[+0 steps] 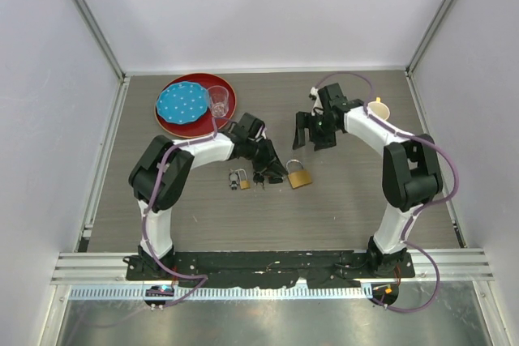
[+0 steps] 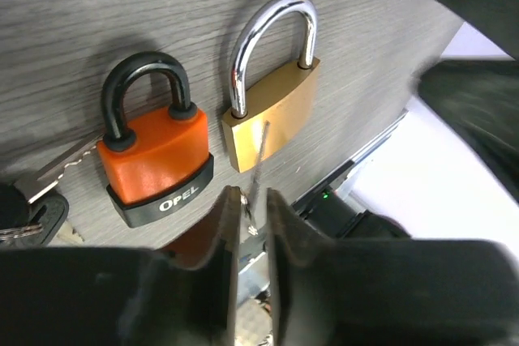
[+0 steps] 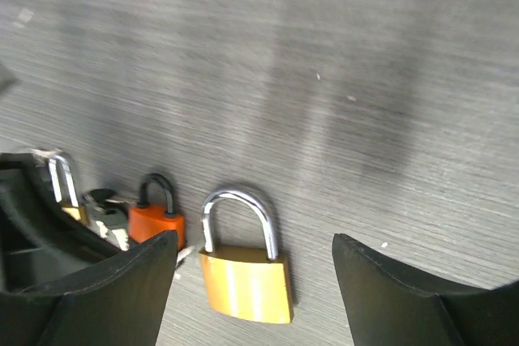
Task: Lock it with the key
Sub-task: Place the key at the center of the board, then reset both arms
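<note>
While the left gripper (image 2: 247, 200) is pinching a thin key (image 2: 259, 164) between jaws drawn narrow, the key's blade is pointing at the bottom edge of the brass padlock (image 2: 272, 107). Its tip is appearing to touch that body, though the wrist view is not showing whether it is sitting in the keyhole. The brass padlock is lying flat on the table (image 1: 340, 216) around the middle, slightly nearer the near edge than the far one. Its silver shackle is pointing toward the far edge, and both legs are meeting the body. Just beside it, on the side of the left edge, an orange padlock (image 2: 158, 164) with a black shackle is lying flat too, and a narrow strip of table is separating the two. Farther toward the left edge a bunch of spare keys (image 3: 109, 218) is resting by the orange padlock, and beyond them a small padlock (image 1: 241, 181) is lying on the table.

The right gripper (image 1: 312, 137) is hovering on the far side of the brass padlock, its jaws spread wide and holding nothing. In its wrist view the brass padlock is showing between the two fingers. Near the far left corner a red plate (image 1: 207, 81) is carrying a blue dotted plate (image 1: 182, 103) and a clear cup (image 1: 217, 101). Toward the far right corner a cream cup (image 1: 379, 110) is standing upright.
</note>
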`<move>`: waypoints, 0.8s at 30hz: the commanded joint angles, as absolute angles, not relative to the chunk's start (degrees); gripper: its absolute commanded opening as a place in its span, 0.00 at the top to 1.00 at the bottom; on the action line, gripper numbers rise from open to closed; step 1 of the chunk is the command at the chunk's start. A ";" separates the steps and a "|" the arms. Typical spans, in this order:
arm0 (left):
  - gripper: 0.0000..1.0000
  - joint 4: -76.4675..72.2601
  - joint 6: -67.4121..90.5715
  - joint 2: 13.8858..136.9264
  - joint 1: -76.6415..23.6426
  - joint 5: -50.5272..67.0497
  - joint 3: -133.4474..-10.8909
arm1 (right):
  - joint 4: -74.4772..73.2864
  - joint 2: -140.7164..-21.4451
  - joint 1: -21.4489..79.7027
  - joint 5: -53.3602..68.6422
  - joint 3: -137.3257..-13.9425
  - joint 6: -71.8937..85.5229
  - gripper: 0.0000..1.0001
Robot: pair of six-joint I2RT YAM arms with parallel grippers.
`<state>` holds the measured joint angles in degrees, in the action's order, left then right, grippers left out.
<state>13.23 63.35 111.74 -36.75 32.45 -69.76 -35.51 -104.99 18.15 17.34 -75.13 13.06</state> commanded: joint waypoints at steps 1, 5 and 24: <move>0.70 16.35 60.91 109.78 -37.00 30.41 -72.07 | -35.42 -97.74 18.11 16.87 -79.63 14.85 0.16; 0.45 16.18 60.03 105.49 -37.00 28.39 -71.46 | -34.63 -95.19 18.11 18.89 -80.86 15.82 0.12; 0.00 15.38 51.39 76.74 -25.40 18.30 -63.16 | -36.04 -84.83 18.11 20.48 -84.82 21.53 0.03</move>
